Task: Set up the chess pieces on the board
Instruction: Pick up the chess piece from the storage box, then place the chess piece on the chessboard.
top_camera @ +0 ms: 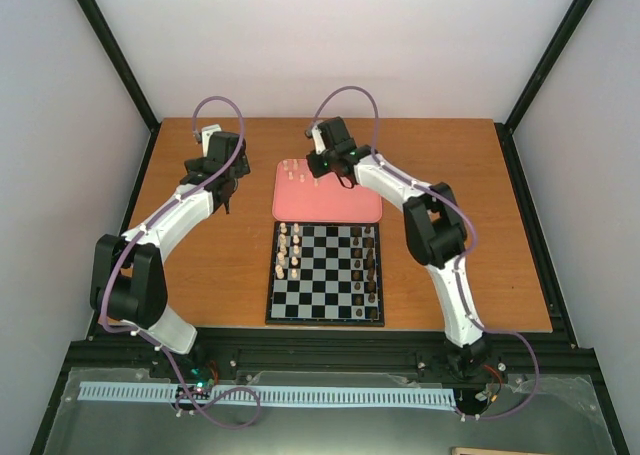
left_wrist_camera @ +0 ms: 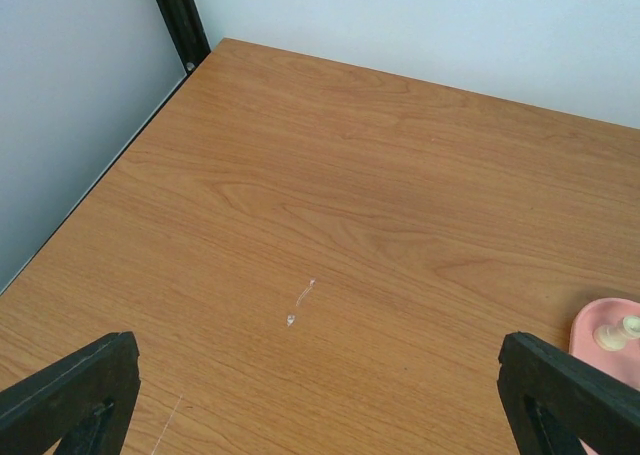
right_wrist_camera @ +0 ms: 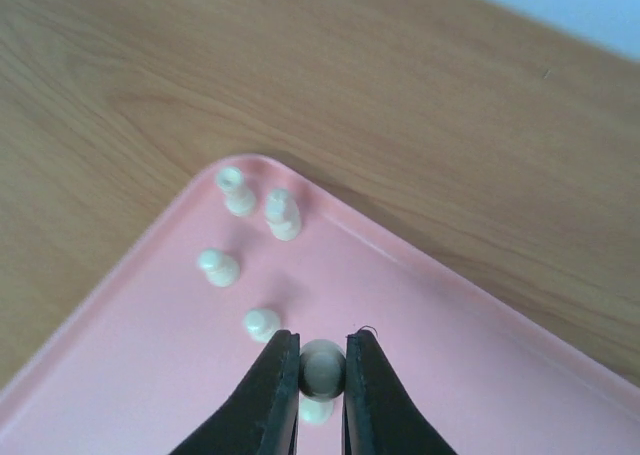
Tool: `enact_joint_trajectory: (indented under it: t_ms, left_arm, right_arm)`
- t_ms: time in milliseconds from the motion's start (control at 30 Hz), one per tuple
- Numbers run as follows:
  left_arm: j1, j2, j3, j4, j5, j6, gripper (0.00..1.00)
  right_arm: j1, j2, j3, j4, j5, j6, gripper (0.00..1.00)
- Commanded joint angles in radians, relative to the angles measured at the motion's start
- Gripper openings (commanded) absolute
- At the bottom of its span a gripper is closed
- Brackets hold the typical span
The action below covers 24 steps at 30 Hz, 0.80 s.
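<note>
Shows the right hand [right_wrist_camera: 322,353] clamped tight on one cream chess piece [right_wrist_camera: 322,373] at the pink tray [right_wrist_camera: 480,375], mid-bench toward the far edge. Shows other cream pieces [right_wrist_camera: 240,190] loose near the tray's corner. Shows the left hand [left_wrist_camera: 320,405] spread wide, holding nothing, over bare bench [left_wrist_camera: 330,205] toward the far left corner. Places the board [top_camera: 325,297] just nearside of the tray.

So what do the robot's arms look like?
Both are white tubes with chunky black joints, the left arm and the right arm alike. A purple cable loops along each. The left hand and right hand each have two pointed black fingers.
</note>
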Motion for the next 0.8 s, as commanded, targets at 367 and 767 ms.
enact_joint_trajectory:
  t_ms: [367,767]
  left_arm:
    - [-0.008,0.006,0.044,-0.006,0.001,0.019,1.00]
    - [-0.007,-0.022,0.030,-0.006,0.013,0.016,1.00]
  right_arm:
    - [0.379,-0.664,-0.620,0.183,0.308,-0.005,0.04]
    - [0.648,-0.740,-0.898,0.148,0.263,0.172,0.05]
